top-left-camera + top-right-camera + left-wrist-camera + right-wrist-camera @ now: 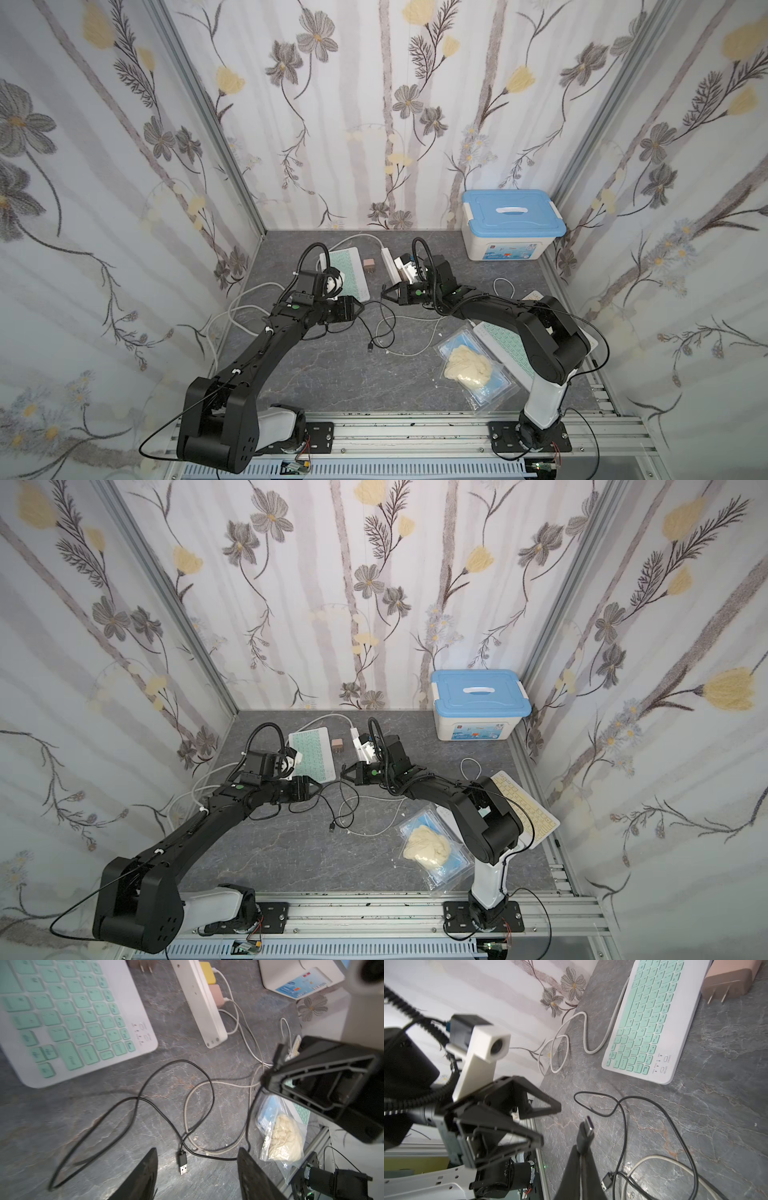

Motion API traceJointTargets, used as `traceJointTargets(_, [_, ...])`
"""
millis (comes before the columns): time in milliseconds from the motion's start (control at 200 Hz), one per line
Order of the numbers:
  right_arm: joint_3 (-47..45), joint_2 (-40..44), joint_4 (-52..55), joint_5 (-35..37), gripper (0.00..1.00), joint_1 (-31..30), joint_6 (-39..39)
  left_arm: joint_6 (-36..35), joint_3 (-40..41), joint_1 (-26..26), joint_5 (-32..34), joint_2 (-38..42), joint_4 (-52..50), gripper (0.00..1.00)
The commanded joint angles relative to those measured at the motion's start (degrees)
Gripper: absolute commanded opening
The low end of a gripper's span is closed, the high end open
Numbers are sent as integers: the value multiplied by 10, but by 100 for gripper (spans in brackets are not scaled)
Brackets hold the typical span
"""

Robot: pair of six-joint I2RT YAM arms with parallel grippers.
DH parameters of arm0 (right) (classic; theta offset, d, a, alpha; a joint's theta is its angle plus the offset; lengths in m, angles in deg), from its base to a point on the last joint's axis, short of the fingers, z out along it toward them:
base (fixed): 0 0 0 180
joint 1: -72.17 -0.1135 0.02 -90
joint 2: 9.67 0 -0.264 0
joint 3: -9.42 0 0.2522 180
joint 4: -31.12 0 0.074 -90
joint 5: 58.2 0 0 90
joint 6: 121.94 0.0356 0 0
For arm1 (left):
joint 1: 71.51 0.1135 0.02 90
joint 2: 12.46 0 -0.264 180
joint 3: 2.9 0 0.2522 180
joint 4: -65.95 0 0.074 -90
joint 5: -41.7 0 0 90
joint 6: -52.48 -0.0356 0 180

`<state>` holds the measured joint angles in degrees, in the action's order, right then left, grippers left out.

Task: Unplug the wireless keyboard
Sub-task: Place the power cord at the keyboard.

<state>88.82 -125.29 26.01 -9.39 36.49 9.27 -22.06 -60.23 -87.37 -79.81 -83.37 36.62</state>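
The wireless keyboard (351, 266) (313, 750), white with mint-green keys, lies flat at the back left of the grey table, and both wrist views show it too (72, 1018) (650, 1020). My right gripper (384, 293) (581, 1151) is shut on a black USB-C plug (586, 1132), held above the table, apart from the keyboard's near end. From it the black cable (384, 328) loops over the table to a loose USB-A plug (182, 1162). My left gripper (360, 309) (197, 1149) hovers open over that USB-A plug, holding nothing, its tips facing the right gripper's.
A white power strip (390, 266) with chargers and white leads lies right of the keyboard, a brown wall charger (369, 266) between them. A blue-lidded box (513, 224) stands back right. A bagged cloth (467, 365) and two more keyboards (528, 808) lie under the right arm.
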Motion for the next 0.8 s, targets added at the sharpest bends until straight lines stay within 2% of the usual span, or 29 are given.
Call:
traceJointTargets(0, [5, -9, -61, -25, 0, 2, 54, 11, 35, -34, -18, 8, 108, 67])
traceJointTargets(155, [-6, -8, -90, -33, 0, 3, 86, 54, 73, -65, -24, -9, 214, 67])
traceJointTargets(385, [-24, 10, -119, -32, 0, 0, 111, 60, 60, -81, -17, -74, 244, 64])
traceJointTargets(475, [-24, 12, -118, -32, 0, -1, 111, 62, 52, -85, -10, -90, 254, 50])
traceJointTargets(574, [-28, 16, -117, -29, 0, -1, 110, 66, 48, -85, 12, -93, 251, 19])
traceJointTargets(664, [-30, 20, -114, -28, 0, -1, 107, 65, 46, -85, 22, -83, 242, 2])
traceJointTargets(744, [-30, 22, -110, -27, 0, 0, 103, 59, 42, -85, 46, -63, 220, 0])
traceJointTargets(794, [-30, 25, -108, -27, 11, 0, 99, 55, 38, -84, 71, -45, 197, 0])
